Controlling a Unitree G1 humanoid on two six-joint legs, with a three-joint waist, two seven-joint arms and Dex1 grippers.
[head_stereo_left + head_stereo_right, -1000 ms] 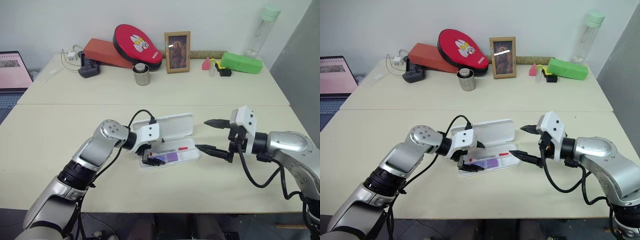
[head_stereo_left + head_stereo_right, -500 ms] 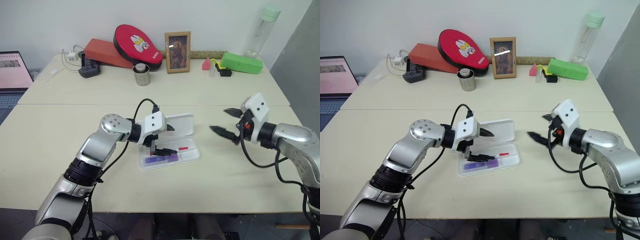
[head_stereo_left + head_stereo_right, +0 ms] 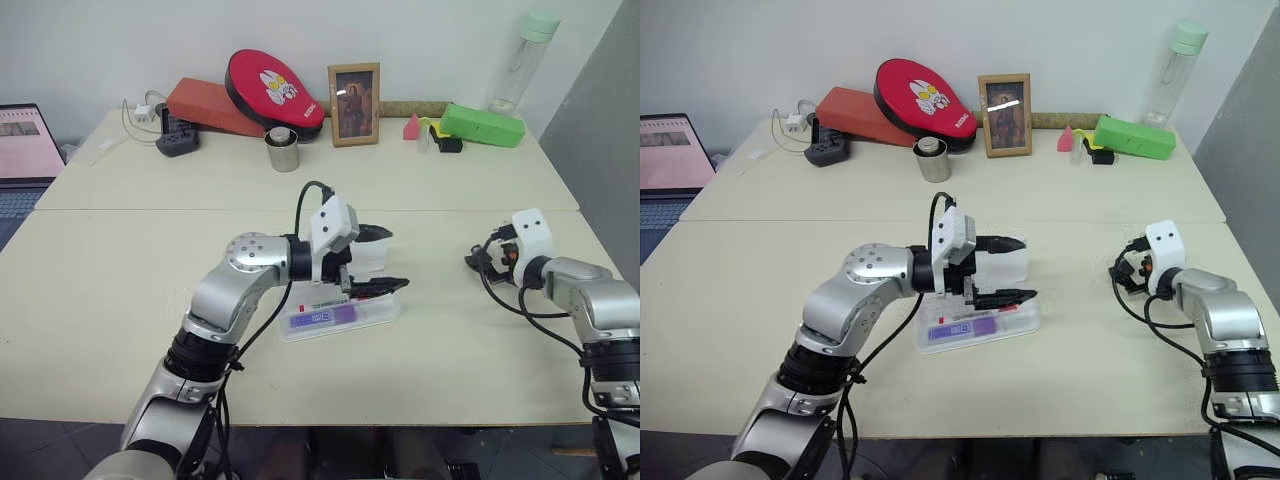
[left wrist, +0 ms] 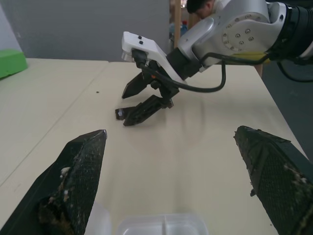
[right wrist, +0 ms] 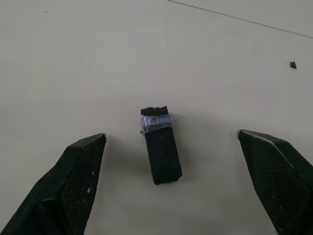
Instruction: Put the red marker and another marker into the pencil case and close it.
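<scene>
1. Since a second ago, both arms have left the pencil case (image 3: pixel 340 313): the left gripper (image 3: pixel 383 261) has risen from the tray, and the right gripper (image 3: pixel 474 263) has swung away towards 3 o'clock.
2. Left gripper: hangs well above the case and points sideways towards 3 o'clock, its two black fingers spread wide with nothing between them.
3. Right gripper: sits low over the table (image 3: pixel 120 290) near its 3 o'clock edge, well apart from the case, jaws wide and empty; a small black block (image 5: pixel 160 145) lies on the table between its fingers in the right wrist view.
4. Pencil case: lies open near the table's centre, its lid standing up behind the left gripper's fingers.
5. Purple marker (image 3: pixel 322 317): lies flat in the tray, towards its 9 o'clock end.
6. Red marker (image 3: pixel 327 304): lies in the tray just beyond the purple one, at its 12 o'clock side, partly hidden by the lower finger.
</scene>
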